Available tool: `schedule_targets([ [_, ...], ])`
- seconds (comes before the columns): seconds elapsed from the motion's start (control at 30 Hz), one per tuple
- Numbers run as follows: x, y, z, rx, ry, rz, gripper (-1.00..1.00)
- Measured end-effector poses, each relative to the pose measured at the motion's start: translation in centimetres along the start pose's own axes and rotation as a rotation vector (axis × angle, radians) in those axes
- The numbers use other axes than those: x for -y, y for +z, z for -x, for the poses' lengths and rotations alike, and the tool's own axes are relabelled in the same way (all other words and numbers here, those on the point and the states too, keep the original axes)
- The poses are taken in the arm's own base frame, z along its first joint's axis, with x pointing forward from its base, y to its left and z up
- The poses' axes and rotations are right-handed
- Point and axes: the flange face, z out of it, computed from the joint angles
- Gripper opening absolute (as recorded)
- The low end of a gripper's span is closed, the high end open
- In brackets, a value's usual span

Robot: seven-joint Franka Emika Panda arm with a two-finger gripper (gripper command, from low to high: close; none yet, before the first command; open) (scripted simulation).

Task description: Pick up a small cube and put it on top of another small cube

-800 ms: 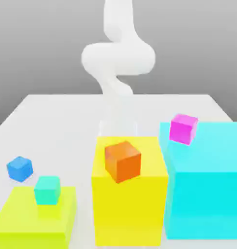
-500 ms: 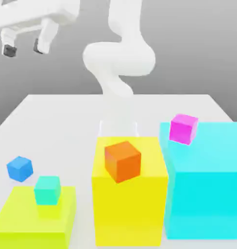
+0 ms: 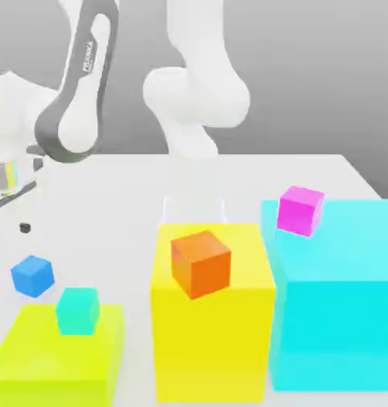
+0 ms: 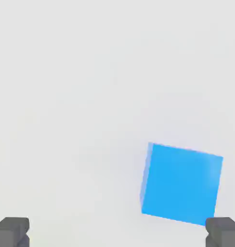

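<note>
While the blue cube point(image 3: 32, 275) sits untouched on the white table point(image 3: 292, 171), just beside the low lime block point(image 3: 38, 362) that carries the teal cube point(image 3: 77, 310), your arm has swung across and come down at the exterior view's left. Half a second ago the hand hung high in that corner, and a moment before that it was out of sight altogether; now it is low over the table, close above the blue cube. In the hand view you see the gripper point(image 4: 117, 234) with its fingers spread wide and nothing between them, and the blue cube point(image 4: 181, 183) lies off to one side of the gap, nearer one fingertip point(image 4: 224, 230) than the other. That tells you the approach has begun but the lineup is not finished: judging from this, you need to shift the hand sideways until the cube is centred between the pads before you descend and close. The orange cube point(image 3: 200, 263) and magenta cube point(image 3: 300, 210) rest on their taller blocks, well apart from this work.
</note>
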Motion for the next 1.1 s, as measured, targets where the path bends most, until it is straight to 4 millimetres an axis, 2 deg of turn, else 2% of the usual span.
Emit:
schedule_targets([
  [0.17, -0.3, 5.2, -0.3, -0.005, 0.019, 0.01, 0.0],
  [0.2, -0.4, 6.0, -0.3, -0.005, 0.019, 0.01, -1.0],
  [0.43, -0.4, 6.1, -0.3, -0.005, 0.019, 0.009, -1.0],
  [0.63, -0.3, 0.7, -0.3, -0.003, 0.02, 0.009, -1.0],
  [0.67, -0.3, -0.3, 1.2, 0.0, -0.014, 0.01, -1.0],
  [0.8, -1.6, -4.9, 10.1, 0.013, -0.221, 0.012, -1.0],
  [0.9, -3.7, -8.7, 16.1, 0.013, -0.362, 0.012, -1.0],
  [0.97, -5.8, -11.4, 19.8, 0.007, -0.454, 0.012, -1.0],
  [1.0, -6.6, -11.7, 20.9, 0.004, -0.484, 0.011, -1.0],
  [1.03, -7.0, -11.1, 21.5, 0.001, -0.499, 0.01, -1.0],
  [1.1, -7.4, -8.8, 22.0, -0.001, -0.512, 0.01, -1.0],
])
